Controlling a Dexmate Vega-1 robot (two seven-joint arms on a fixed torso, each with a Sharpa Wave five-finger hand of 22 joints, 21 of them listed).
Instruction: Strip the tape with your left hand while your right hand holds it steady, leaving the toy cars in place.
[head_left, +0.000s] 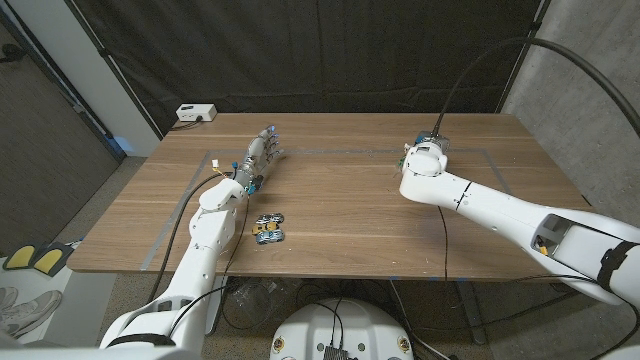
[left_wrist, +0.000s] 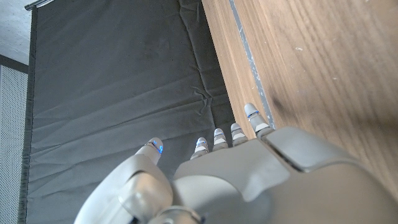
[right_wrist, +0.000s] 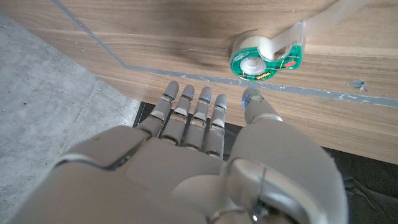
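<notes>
One tape dispenser (right_wrist: 268, 56), clear with a green roll, is lying on the desk (head_left: 340, 210) just beyond the right hand (right_wrist: 205, 124), beside a grey line taped on the wood. In the head view it is sitting at the far right part of the desk, mostly hidden by that hand (head_left: 420, 160). The right hand is holding nothing, its fingers (right_wrist: 186, 112) stretching straight and close together toward the dispenser without touching it. The left hand (head_left: 258, 160) is reaching over the far left part of the desk, fingers (left_wrist: 217, 140) extended, gripping nothing. Two toy cars (head_left: 269, 227) are sitting side by side near the left forearm.
</notes>
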